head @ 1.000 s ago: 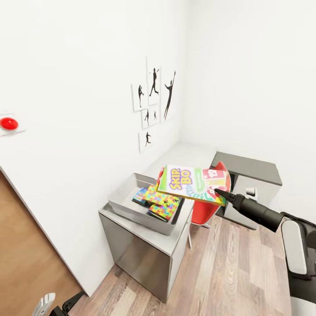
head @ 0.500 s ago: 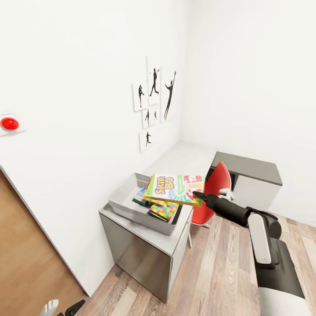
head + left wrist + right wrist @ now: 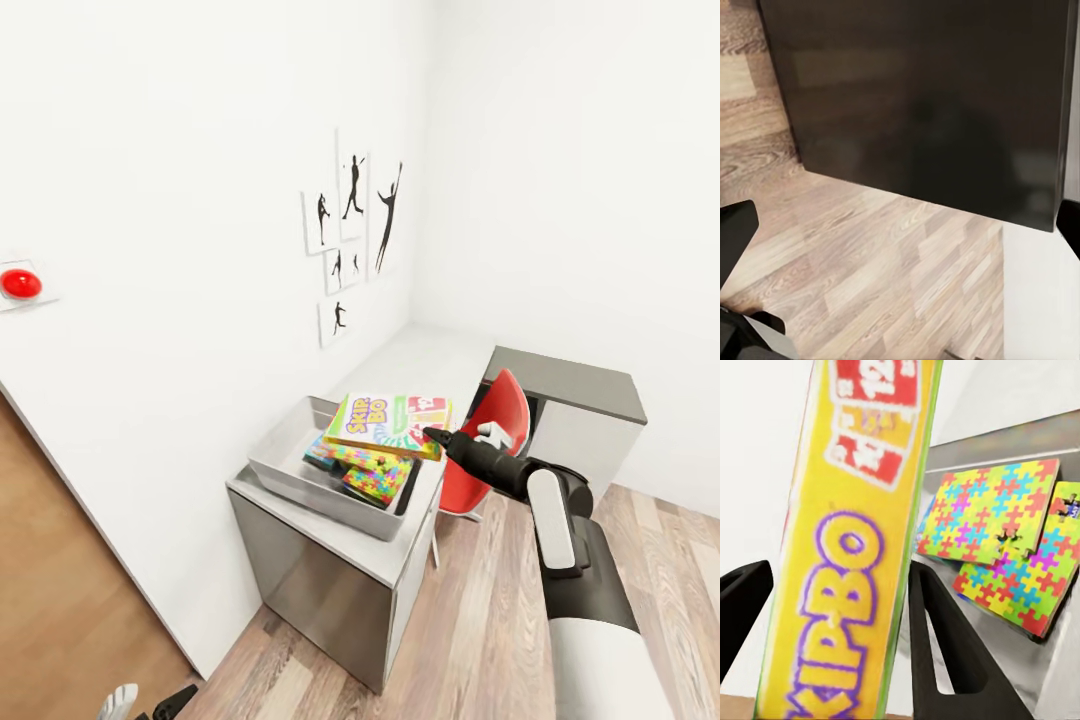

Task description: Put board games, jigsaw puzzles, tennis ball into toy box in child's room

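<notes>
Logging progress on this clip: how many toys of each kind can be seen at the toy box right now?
Board games: 2, the Skip-Bo, held in the right gripper, and a blue one, lying in the toy box.
Jigsaw puzzles: 2, lying in the toy box.
Total: 4

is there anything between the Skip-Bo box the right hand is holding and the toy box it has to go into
Nothing visible blocks it. The right hand holds the Skip-Bo box over the open toy box, with only air between them. Two jigsaw puzzles already lie inside, so the box would land on top of them rather than on the bin's floor.
</notes>
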### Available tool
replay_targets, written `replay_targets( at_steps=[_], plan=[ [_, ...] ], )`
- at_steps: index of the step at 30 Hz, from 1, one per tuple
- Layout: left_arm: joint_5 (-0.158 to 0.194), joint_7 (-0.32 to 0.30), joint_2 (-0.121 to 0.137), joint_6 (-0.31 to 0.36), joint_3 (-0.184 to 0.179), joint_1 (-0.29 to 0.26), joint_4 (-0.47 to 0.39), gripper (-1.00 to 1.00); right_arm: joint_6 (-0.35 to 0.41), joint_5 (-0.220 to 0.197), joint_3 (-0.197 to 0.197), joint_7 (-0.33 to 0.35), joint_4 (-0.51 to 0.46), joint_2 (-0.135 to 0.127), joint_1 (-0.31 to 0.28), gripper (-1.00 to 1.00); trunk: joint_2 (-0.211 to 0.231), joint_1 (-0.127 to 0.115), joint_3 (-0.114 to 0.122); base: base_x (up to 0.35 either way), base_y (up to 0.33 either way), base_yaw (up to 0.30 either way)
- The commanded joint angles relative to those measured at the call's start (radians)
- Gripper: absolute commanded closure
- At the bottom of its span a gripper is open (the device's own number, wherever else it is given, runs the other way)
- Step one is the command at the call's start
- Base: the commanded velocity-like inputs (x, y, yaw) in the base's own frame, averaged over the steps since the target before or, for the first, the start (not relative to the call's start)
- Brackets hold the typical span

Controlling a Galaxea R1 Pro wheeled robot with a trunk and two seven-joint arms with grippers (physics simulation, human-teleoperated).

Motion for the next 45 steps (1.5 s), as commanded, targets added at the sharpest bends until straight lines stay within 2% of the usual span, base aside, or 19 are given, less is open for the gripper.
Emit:
replay_targets(
  at_steps=[1,9,19,24,25,32,45],
  plan=[
    [0.004,-0.001,0.0,0.006,0.001,-0.001,0.0,-1.0,-0.002,0.007,-0.003,0.007,0.012,0.005,-0.007,1.0,-0.002,0.001,-0.002,0.147,0.11,0.0],
    [0.003,-0.002,-0.003,0.006,-0.001,-0.002,0.005,-1.0,-0.048,0.008,0.004,-0.003,0.089,0.031,-0.026,1.0,-0.002,0.001,-0.002,0.199,0.156,0.0],
    [0.001,-0.002,-0.005,0.006,-0.003,-0.002,0.005,-1.0,-0.112,0.01,0.019,-0.007,0.194,0.04,-0.051,1.0,-0.002,0.001,-0.002,0.103,0.081,0.0],
    [-0.017,-0.002,-0.007,0.006,-0.003,-0.003,0.005,-1.0,-0.125,0.01,0.022,-0.008,0.251,0.041,-0.066,1.0,-0.002,0.001,-0.002,0.024,0.019,0.0],
    [-0.029,-0.002,-0.008,0.006,-0.003,-0.003,0.005,-1.0,-0.129,0.011,0.023,-0.008,0.268,0.041,-0.069,1.0,-0.002,0.001,-0.002,0.012,0.009,0.0],
    [-0.047,-0.002,-0.009,0.006,-0.003,-0.008,0.006,-1.0,-0.137,0.012,0.025,-0.008,0.289,0.041,-0.073,1.0,-0.002,0.001,-0.002,0.007,0.006,0.0],
    [-0.054,-0.002,-0.01,0.006,-0.004,-0.012,0.006,-1.0,-0.139,0.01,0.024,-0.008,0.302,0.039,-0.074,1.0,-0.002,0.001,-0.002,0.001,0.001,0.0]
  ],
)
